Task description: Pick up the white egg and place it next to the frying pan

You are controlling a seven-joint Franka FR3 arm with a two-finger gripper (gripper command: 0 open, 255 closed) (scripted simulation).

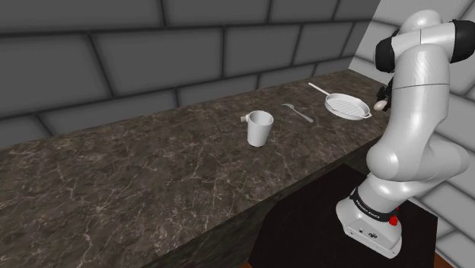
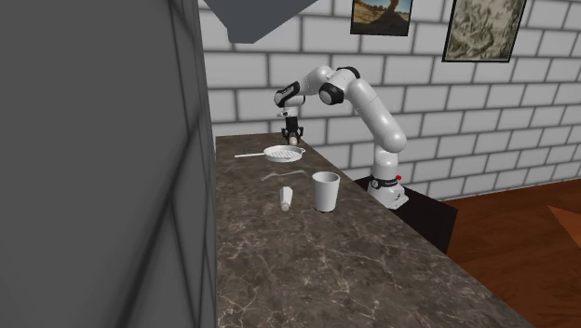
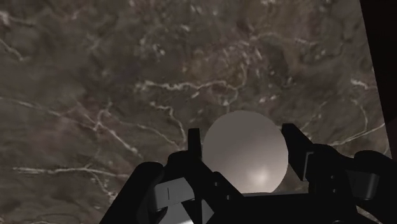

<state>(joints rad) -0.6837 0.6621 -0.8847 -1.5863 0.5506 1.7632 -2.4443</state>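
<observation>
**Claw** (image 3: pixel 243 141): black, two fingers (image 3: pixel 194 145), closed on the pale egg (image 3: pixel 245 162), one finger against each flank.

**Wrist view:** the egg is clasped at about its widest part, with the dark veined worktop (image 3: pixel 95 76) beneath. The gap between egg and stone cannot be judged here.

**Shoulder view:** the egg (image 1: pixel 378 106) sits at the frying pan's (image 1: pixel 348 105) 3 o'clock, just beside the rim. The pan handle runs to 10 o'clock. The fork (image 1: pixel 298 113) lies toward the pan's 9 o'clock and the cup (image 1: pixel 259 127) toward 8 o'clock, both well apart from the egg.

**Second exterior view:** the claw (image 2: pixel 293 130) hangs beyond the pan's (image 2: pixel 282 153) 1 o'clock edge, with the egg (image 2: pixel 297 149) low near the worktop.

**Step, as judged:** set-down beside the pan.

**Handling notes:**
- Lower straight down until the egg bears on the stone, clear of the rim.
- Part the fingers slowly and only slightly, since a round egg will likely roll.
- Withdraw vertically so neither finger nudges it.
</observation>
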